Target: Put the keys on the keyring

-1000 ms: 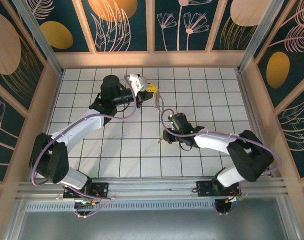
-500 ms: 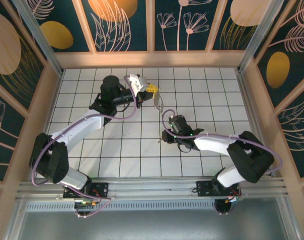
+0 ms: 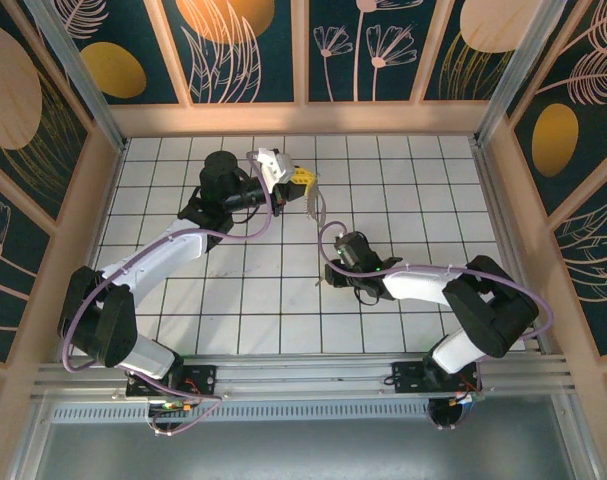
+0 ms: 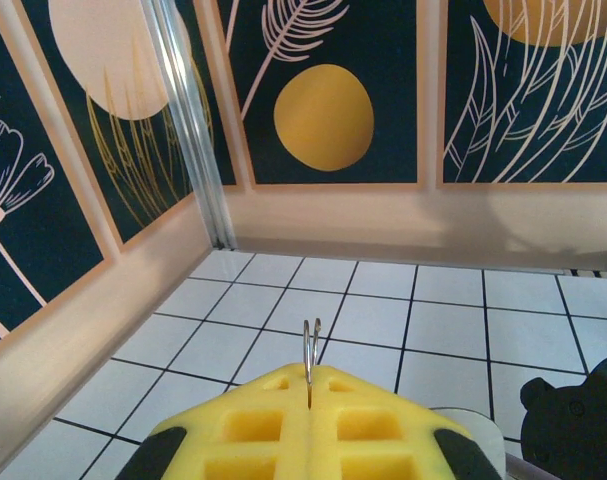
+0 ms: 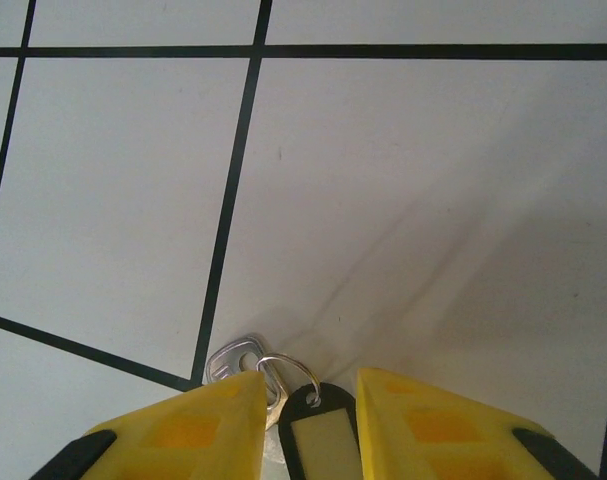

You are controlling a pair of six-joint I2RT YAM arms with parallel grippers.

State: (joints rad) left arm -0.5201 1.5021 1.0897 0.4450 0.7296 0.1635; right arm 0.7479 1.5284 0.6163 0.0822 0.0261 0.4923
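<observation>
Right gripper (image 5: 309,398) narrower than before, keys (image 5: 239,361) at its jaw tips.

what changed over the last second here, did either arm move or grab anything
The right arm swung its elbow slightly left. The right fingers stayed low over the keys, one on each side of the dark tag, with nothing gripped yet. Unchanged: the left fingers still pinch the keyring, held up at the same spot.
</observation>
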